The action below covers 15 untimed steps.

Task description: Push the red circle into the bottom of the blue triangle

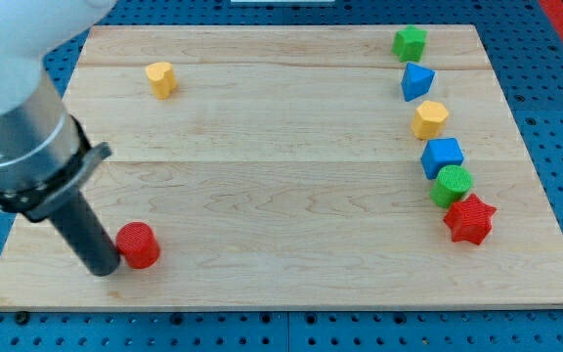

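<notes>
The red circle (138, 244) lies near the view's bottom left of the wooden board (281, 166). My tip (105, 269) rests on the board just left of the red circle, touching or almost touching it. The blue triangle (416, 81) sits at the view's upper right, far from the red circle, between a green star (410, 43) above it and a yellow hexagon (429, 119) below it.
A yellow heart-shaped block (161, 78) lies at the upper left. Down the right side run a blue cube (442, 156), a green circle (452, 185) and a red star (469, 219). The arm's grey body (18, 127) covers the board's left edge.
</notes>
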{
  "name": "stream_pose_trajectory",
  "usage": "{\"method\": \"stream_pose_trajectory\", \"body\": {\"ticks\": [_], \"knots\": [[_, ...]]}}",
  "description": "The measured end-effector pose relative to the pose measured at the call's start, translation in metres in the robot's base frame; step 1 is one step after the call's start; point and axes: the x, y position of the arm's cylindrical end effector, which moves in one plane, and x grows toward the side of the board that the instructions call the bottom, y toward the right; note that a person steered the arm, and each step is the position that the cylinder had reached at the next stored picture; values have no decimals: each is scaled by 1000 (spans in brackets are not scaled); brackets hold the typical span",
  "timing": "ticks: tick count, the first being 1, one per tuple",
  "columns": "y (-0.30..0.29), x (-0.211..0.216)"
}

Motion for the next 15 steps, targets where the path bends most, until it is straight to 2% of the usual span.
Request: {"method": "stream_pose_trajectory", "body": {"ticks": [1, 3, 5, 7, 8, 9, 11, 15], "knots": [[40, -18], [72, -47], [94, -51], [105, -113], [119, -127], [148, -135], [167, -95], [271, -136]]}}
